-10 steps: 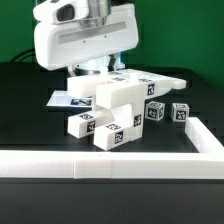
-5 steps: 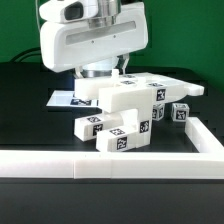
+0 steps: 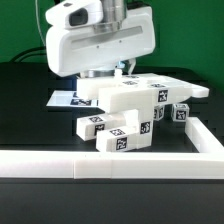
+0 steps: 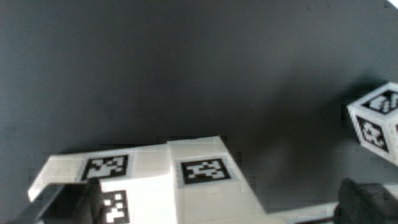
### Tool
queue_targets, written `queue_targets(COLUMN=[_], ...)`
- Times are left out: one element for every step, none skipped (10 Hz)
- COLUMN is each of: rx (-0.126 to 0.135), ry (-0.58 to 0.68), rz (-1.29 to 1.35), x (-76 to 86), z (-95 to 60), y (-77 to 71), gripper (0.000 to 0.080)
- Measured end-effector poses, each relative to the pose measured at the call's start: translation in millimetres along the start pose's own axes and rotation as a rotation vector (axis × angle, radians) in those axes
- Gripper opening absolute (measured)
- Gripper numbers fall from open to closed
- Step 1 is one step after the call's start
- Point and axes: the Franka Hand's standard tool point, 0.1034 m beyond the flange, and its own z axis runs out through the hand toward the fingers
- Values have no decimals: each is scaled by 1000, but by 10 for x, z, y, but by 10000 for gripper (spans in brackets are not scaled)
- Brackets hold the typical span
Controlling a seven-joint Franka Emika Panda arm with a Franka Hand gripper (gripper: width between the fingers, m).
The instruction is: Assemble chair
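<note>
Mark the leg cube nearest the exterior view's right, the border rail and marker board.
leg cube (image 3: 180,113): exterior view, tagged front face.
border rail (image 3: 100,163): exterior view, front run's top.
marker board (image 3: 60,99): exterior view, exposed corner.

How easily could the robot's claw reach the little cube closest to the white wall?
Probably yes, fairly easily: the open gripper hangs above the pile, and the cube has nothing on top. The rail beside it may crowd one finger.

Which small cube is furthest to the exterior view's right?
The cube nearest the side rail; the other cube sits between it and the big block.
</note>
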Motion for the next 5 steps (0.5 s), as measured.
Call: queue_targets(rx=[-6, -8, -8, -15, -20], ry=[7, 11, 13, 26, 32], rz=[-1, 2, 3, 3, 6], x=[120, 184, 250, 345, 395], z=[6, -7, -26, -68, -76], y=[33, 60, 84, 133, 184], gripper=[649, 649, 649, 649, 649])
